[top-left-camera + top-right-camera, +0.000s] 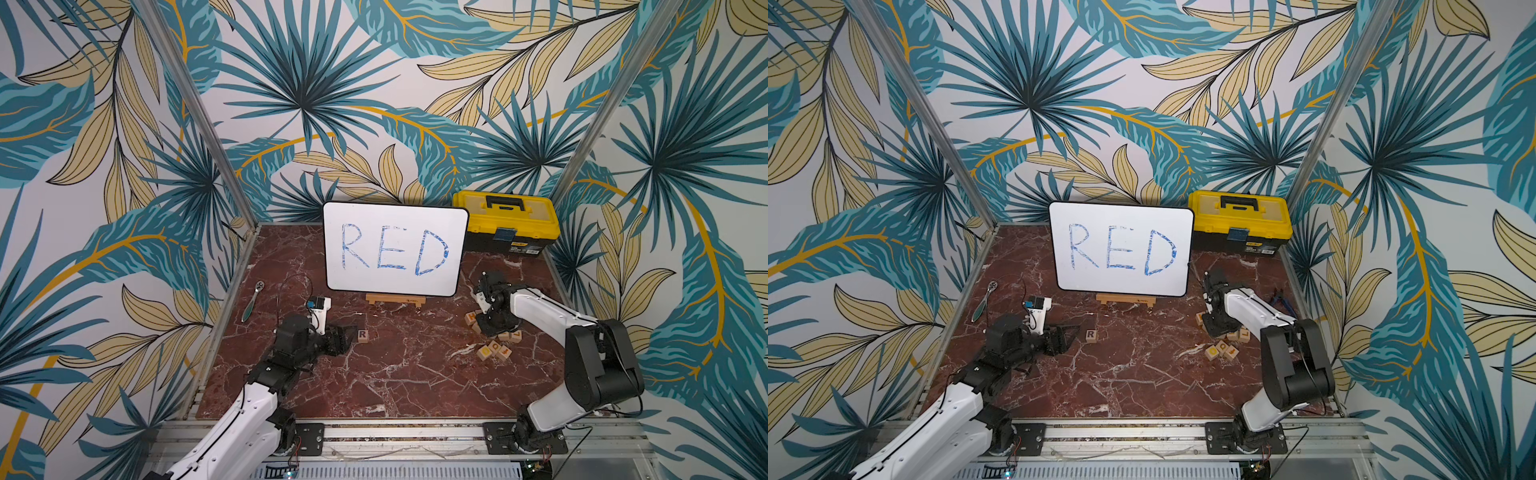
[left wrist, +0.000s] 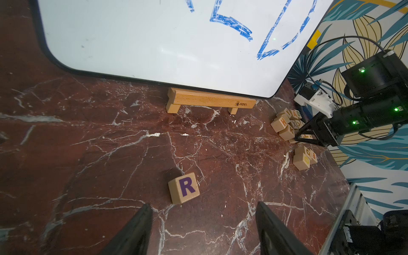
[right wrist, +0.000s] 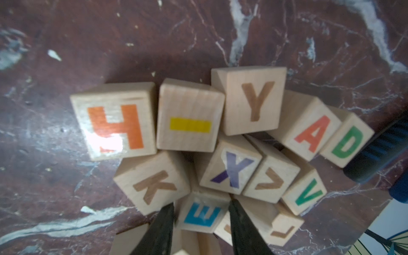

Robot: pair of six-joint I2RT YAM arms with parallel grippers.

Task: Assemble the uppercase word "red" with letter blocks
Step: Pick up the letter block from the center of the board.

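Top view: the R block (image 1: pixel 363 336) lies alone in front of the white board (image 1: pixel 395 249), on its R side. The left gripper (image 1: pixel 351 336) is just beside it.

Left wrist: jaws spread, empty, R block just ahead of them.

Right wrist: the right gripper's open jaws are around the blue E block (image 3: pixel 202 215) in the letter blocks pile off the board's D corner. The D block (image 3: pixel 348 143) sits at the pile's edge.

Judgement: lift E straight up and slowly, since its neighbours crowd it.

One R block (image 1: pixel 363 335), one E block (image 3: pixel 202 215)
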